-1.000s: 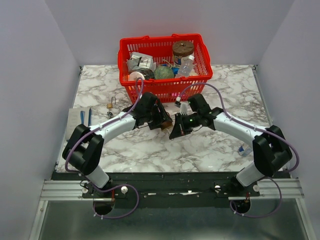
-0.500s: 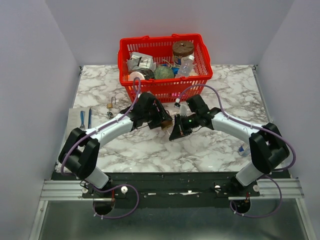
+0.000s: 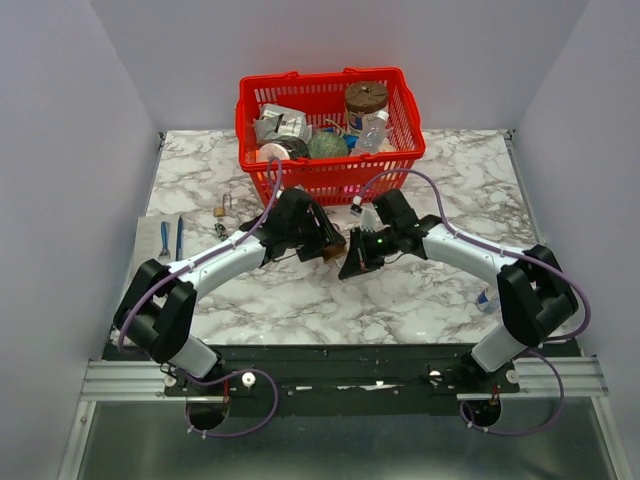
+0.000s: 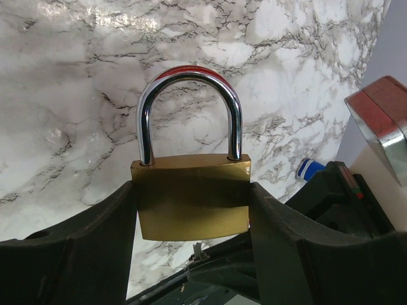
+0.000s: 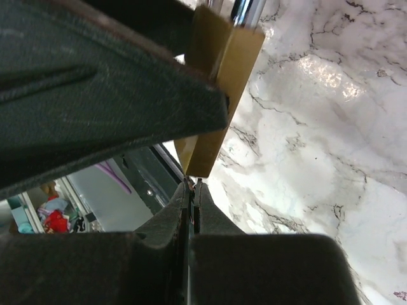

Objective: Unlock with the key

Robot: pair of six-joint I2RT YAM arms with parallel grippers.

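My left gripper (image 3: 330, 243) is shut on a brass padlock (image 4: 191, 210) with a closed silver shackle (image 4: 191, 79), holding it by its sides above the marble table (image 3: 300, 300). My right gripper (image 3: 351, 262) is shut on a thin key (image 5: 193, 189), whose tip touches the padlock's bottom face (image 5: 202, 159). In the left wrist view the key tip (image 4: 199, 250) shows just under the lock body. The left gripper (image 4: 192, 198) and right gripper (image 5: 192, 188) meet over the table's middle. Most of the key is hidden between the fingers.
A red basket (image 3: 330, 182) full of items stands at the back. A second small padlock (image 3: 220, 210), a bunch of keys (image 3: 219, 229) and blue-handled tools (image 3: 165, 237) lie at the left. A blue-and-white item (image 3: 488, 299) lies by the right arm.
The left arm's elbow has swung slightly left. The two grippers stay together with the key at the padlock's bottom.
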